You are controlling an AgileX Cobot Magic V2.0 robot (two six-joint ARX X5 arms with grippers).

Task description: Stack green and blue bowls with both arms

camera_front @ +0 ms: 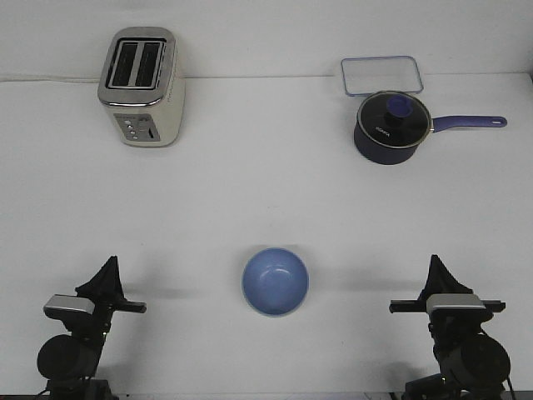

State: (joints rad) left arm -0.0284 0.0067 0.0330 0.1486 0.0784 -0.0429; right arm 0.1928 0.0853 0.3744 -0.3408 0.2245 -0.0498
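The periwinkle blue bowl (pixel 275 282) sits upright on the white table, near the front edge, midway between the two arms. No green bowl shows anywhere in the front view. My left gripper (pixel 108 271) hovers at the front left, well left of the bowl and holding nothing. My right gripper (pixel 435 268) is moving above the table at the front right, well right of the bowl and holding nothing. Each gripper's fingers appear as one dark wedge pointing away from me, so I cannot tell whether the jaws are apart.
A cream and chrome toaster (pixel 141 86) stands at the back left. A dark blue lidded saucepan (pixel 391 127) stands at the back right, its handle pointing right. A clear rectangular container (pixel 381 75) lies behind the saucepan.
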